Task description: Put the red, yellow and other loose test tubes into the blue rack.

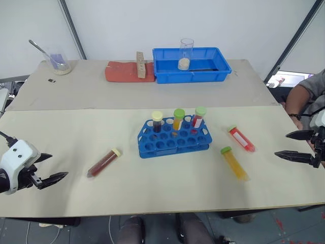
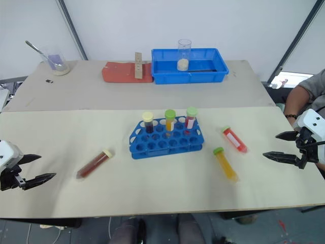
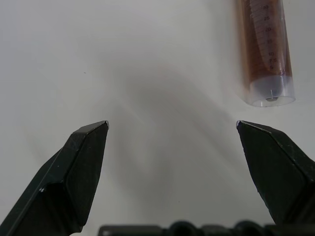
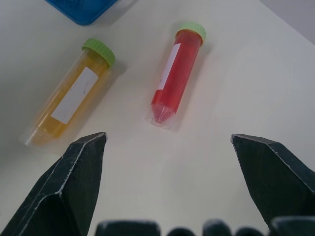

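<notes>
The two head views are looking forward and down from above onto the pale beige worktop point(image 1: 152, 193), both sharing the small bright blue plastic rack of round holes point(image 1: 174, 139) at frame centre, shifted slightly leftward in the right eye view. The left wrist view is looking along its pincer point(image 3: 172, 125), close over the worktop, catching the brown-filled clear tube point(image 3: 265, 49) at upper right. The right wrist view is facing the red-filled tube point(image 4: 175, 73) and yellow-filled tube point(image 4: 74, 96), also seen at the head views' right.

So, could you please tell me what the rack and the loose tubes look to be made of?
Rack: likely moulded plastic, bright blue, slightly glossy. Red tube, yellow tube and brown tube: clear plastic by the look, since the liquid shows through; ribbed caps look plastic too.
</notes>
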### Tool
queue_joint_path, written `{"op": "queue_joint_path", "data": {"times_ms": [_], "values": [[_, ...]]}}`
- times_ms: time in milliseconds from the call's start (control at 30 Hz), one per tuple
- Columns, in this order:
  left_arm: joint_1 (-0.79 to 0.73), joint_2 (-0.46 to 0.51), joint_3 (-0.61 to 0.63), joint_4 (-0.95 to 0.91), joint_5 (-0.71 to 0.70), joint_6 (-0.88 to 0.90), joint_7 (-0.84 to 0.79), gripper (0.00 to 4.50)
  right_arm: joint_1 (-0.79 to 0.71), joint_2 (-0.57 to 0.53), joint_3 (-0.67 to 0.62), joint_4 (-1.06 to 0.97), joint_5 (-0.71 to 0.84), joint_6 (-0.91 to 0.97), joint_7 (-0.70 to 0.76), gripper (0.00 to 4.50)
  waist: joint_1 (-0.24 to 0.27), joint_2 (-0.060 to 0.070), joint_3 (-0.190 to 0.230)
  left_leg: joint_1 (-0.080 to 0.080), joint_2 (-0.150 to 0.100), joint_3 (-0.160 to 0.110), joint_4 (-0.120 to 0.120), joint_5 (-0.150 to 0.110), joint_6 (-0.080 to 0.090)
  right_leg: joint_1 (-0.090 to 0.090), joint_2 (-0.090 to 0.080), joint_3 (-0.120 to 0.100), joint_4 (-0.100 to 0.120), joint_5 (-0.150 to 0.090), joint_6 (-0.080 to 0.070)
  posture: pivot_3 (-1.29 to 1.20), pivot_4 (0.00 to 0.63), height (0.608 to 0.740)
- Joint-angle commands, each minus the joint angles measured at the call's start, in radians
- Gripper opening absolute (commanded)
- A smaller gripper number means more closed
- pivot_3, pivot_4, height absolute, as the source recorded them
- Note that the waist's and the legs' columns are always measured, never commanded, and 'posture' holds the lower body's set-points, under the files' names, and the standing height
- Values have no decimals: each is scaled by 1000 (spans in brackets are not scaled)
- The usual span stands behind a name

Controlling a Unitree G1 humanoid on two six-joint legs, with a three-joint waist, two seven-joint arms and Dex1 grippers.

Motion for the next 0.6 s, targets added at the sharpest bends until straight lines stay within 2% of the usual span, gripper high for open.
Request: {"op": "queue_joint_path", "data": {"times_ms": [33,367,600], "values": [[-2,-3,24,-1,10,-6,2,4460,-10,-5,-26,-19,10,8,3,4500,0,0,0,0,0,0,0,0,0,0,0,0,0,0,0,0,150,740],[-25,-6,6,32,54,-57,14,4460,-17,16,-28,23,7,-30,9,4500,1,0,0,0,0,0,0,0,0,0,0,0,0,0,0,0,150,740],[-87,-20,12,17,-8,-61,-33,4460,-58,33,-26,70,6,-61,21,4500,-1,0,0,0,0,0,0,0,0,1,0,0,1,0,0,0,150,740]]}}
